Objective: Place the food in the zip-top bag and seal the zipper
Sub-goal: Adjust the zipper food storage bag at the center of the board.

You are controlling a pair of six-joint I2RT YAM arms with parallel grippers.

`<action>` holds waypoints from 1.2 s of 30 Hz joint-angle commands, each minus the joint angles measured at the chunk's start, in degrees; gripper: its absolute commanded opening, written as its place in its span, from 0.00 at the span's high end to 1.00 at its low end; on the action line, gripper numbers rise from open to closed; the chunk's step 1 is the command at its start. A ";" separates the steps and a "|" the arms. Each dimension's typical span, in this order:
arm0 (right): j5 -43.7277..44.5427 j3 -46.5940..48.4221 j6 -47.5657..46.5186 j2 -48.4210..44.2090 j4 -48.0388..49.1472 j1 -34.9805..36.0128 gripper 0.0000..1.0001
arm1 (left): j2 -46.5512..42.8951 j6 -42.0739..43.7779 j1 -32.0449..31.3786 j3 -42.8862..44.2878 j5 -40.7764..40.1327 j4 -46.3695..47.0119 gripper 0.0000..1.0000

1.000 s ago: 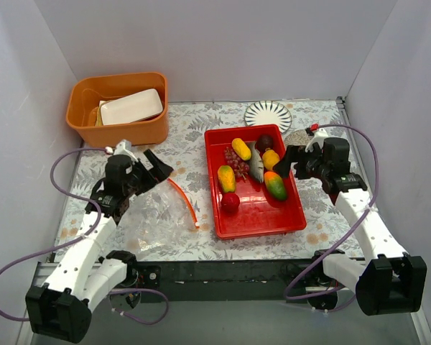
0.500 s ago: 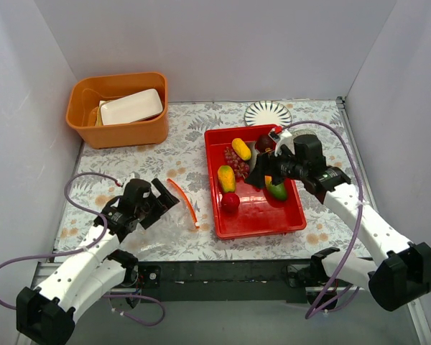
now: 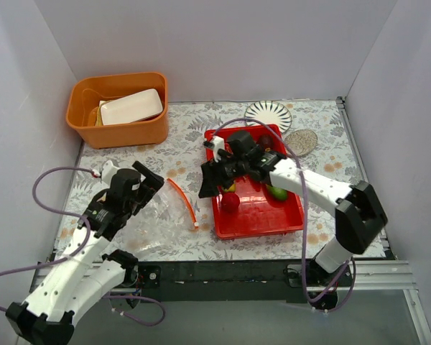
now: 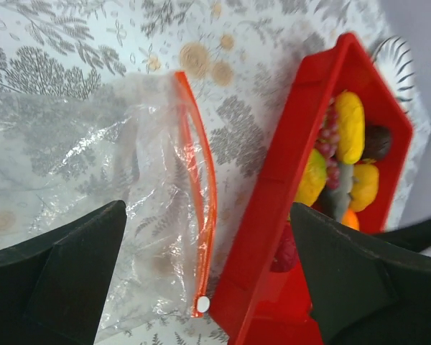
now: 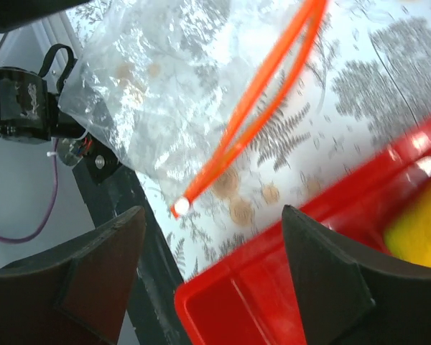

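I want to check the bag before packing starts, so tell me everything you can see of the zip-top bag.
The bag is clear, crinkly plastic, lying flat on the patterned table just left of the red tray. The pattern shows through it and nothing is seen inside. Its orange-red zipper runs along the edge facing the tray, strips slightly parted, with a small white end piece. The left tool and right tool are open nearby; only the table visibly touches it.
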 commanded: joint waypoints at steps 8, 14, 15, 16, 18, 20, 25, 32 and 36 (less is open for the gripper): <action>-0.28 25.30 -1.14 24.27 -4.63 3.30 0.24 | -4.92 -2.48 -0.23 4.56 -11.31 -9.89 0.02; 1.93 31.57 -1.33 31.76 -9.65 3.30 0.27 | -5.54 -0.02 -0.23 7.28 -12.81 -9.18 0.02; 1.92 32.70 -1.15 32.38 -10.09 3.39 0.27 | -5.37 0.16 -0.23 7.73 -13.24 -9.53 0.02; 1.84 33.15 -1.06 32.82 -10.53 3.39 0.27 | -5.02 0.77 -0.23 8.08 -13.33 -9.62 0.02; 1.84 34.29 -1.23 34.49 -12.20 3.57 0.27 | -4.49 1.39 -0.23 9.13 -13.51 -9.63 0.02; 0.79 35.26 -1.24 35.89 -12.90 3.65 0.27 | -4.05 2.18 -0.23 9.66 -13.68 -9.54 0.02; -5.27 34.83 -2.29 37.04 -13.17 3.92 0.27 | -3.61 3.76 -0.23 10.54 -13.95 -8.66 0.02; -14.50 32.45 -1.24 36.69 -8.51 3.83 0.46 | -2.90 4.64 -0.23 10.46 -13.86 -7.43 0.02; -19.41 30.18 -0.01 35.64 -4.39 3.92 0.71 | -2.20 5.08 -0.23 9.93 -13.34 -6.72 0.02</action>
